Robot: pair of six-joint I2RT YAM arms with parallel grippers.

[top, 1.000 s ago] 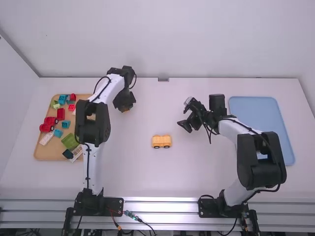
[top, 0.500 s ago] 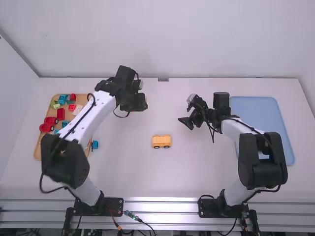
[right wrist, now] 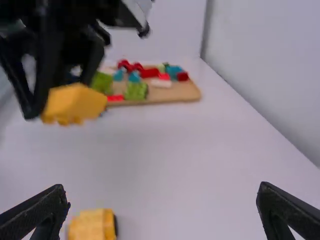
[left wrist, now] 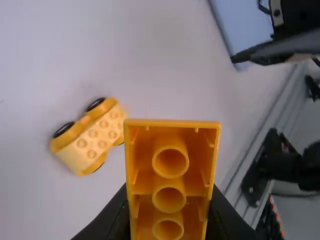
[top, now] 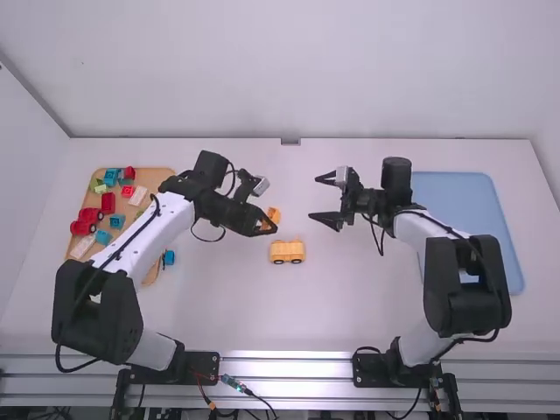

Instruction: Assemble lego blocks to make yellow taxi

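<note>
Left gripper [top: 268, 221] clamps yellow block [left wrist: 170, 182] near wheeled base [top: 287, 252]; right gripper [top: 315, 198] fingers stand apart; wheeled base sits studs up.

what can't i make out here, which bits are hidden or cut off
- Left wrist view: the studs of the held yellow block, turned away; its near end, cut by the edge.
- Right wrist view: part of the wheeled yellow base, cut by the edge.
- High view: part of the wooden tray, behind the left arm.
</note>
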